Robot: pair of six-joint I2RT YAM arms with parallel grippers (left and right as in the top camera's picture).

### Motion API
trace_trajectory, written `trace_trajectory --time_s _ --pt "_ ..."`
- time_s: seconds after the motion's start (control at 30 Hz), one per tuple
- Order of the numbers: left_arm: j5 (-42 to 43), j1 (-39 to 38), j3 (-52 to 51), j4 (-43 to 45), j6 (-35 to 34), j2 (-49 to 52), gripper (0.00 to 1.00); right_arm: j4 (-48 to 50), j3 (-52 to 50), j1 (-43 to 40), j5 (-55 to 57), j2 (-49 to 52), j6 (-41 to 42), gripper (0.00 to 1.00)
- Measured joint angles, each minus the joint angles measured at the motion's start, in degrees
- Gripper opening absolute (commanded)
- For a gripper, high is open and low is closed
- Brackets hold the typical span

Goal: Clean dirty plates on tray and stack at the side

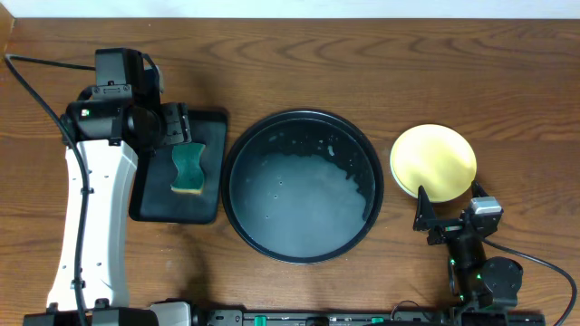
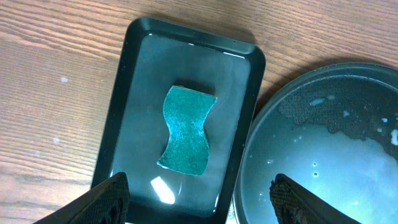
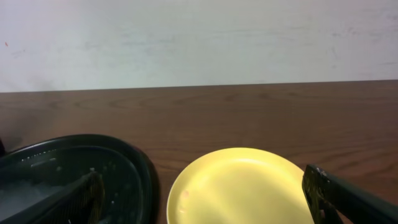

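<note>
The pale yellow plate (image 1: 433, 161) lies flat on the table just right of the round black tray (image 1: 227, 177). It also shows in the right wrist view (image 3: 242, 180). No mint-blue plate is visible. The tray holds only soapy water and foam; it also shows in the left wrist view (image 2: 249, 149) and the right wrist view (image 3: 137, 162). My right gripper (image 1: 449, 210) is open and empty at the yellow plate's near edge, its fingers (image 3: 205, 193) spread either side of it. My left gripper (image 1: 174, 127) is open and empty above the rectangular tray (image 2: 199, 186).
A green sponge (image 1: 188, 167) lies in the small rectangular black tray (image 1: 149, 204), left of the round tray. In the left wrist view the sponge (image 2: 185, 130) sits on the bare floor of that tray (image 2: 134, 62). A black cable runs along the table's left edge.
</note>
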Motion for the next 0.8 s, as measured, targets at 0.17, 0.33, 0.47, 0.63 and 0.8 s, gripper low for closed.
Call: trace_trajectory --time_s 0.17,0.33,0.47,0.63,0.8 --pt "0.0 0.0 0.0 0.0 0.0 0.0 0.74 0.0 0.0 0.0 0.0 0.0 0.0 0.99" --pt "-0.3 0.0 0.0 0.0 0.0 0.0 0.74 0.0 0.0 0.0 0.0 0.0 0.0 0.99" --pt "-0.3 0.0 -0.2 0.7 0.0 -0.1 0.74 0.0 0.0 0.0 0.0 0.0 0.0 0.99" --pt "-0.2 0.0 -4.0 10.4 0.0 -3.9 0.74 0.0 0.0 0.0 0.0 0.0 0.0 0.99" --pt "0.0 -0.1 -13.4 26.0 0.0 -13.2 0.74 0.0 0.0 0.0 0.0 0.0 0.0 0.99"
